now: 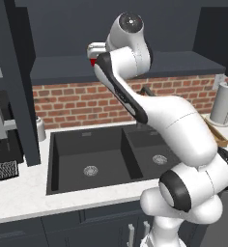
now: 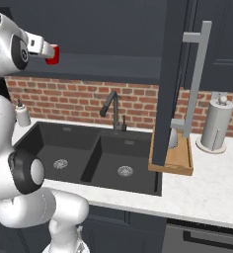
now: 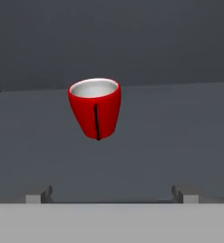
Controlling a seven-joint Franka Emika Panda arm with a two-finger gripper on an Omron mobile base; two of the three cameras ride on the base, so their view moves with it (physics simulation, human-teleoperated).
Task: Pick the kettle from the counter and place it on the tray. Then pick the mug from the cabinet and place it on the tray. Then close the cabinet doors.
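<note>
The mug (image 3: 95,114) is standing upright on the dark shelf of the cabinet (image 3: 180,128), its long axis running straight up and down, its white open mouth facing up and its body narrowing toward the base. In the hand view a thin dark line, likely its handle seen edge-on, is running down the side turned toward the camera. The mug is sitting in the middle of the shelf, away from the back wall and side edges.

The gripper (image 3: 112,194) is hanging level with the shelf and facing the mug, its two fingertips (image 3: 38,197) spread wide apart and holding nothing; the mug is lying ahead of them, not between them. In the left base view the mug (image 1: 92,61) is peeking out red just past the hand; in the right base view it (image 2: 52,55) is showing beside the wrist.

Lower down, the kettle (image 2: 174,137) is resting on the tray (image 2: 180,160), which is lying on the counter (image 2: 212,183) at the right edge of the sink (image 2: 79,158). An open cabinet door (image 2: 170,74) is hanging in front of the tray, with a paper-towel roll (image 2: 215,123) standing nearby.
</note>
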